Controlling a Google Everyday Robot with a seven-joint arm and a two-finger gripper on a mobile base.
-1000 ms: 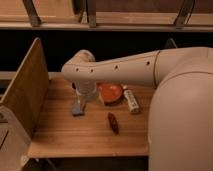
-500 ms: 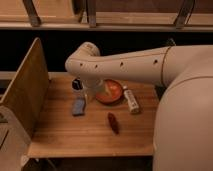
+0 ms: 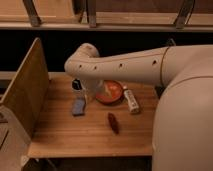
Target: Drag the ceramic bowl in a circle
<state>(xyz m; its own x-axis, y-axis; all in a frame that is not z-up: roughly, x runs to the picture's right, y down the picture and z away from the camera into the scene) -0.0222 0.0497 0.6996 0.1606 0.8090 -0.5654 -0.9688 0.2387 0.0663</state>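
Observation:
The ceramic bowl [image 3: 112, 92] is a shallow orange-red dish on the wooden table [image 3: 90, 135], near its back edge. My white arm reaches in from the right and bends down over the table. My gripper [image 3: 95, 93] hangs at the bowl's left rim, between the bowl and a small white cup with a dark top [image 3: 76, 85]. The arm's wrist hides part of the bowl's left side.
A blue sponge [image 3: 79, 106] lies in front of the cup. A white packet [image 3: 131, 100] lies just right of the bowl. A dark red item [image 3: 114, 122] lies nearer the front. A wooden side panel [image 3: 25, 90] stands along the table's left.
My gripper has moved right, from beside the cup to the bowl's left rim. The bowl and the other things have stayed where they were.

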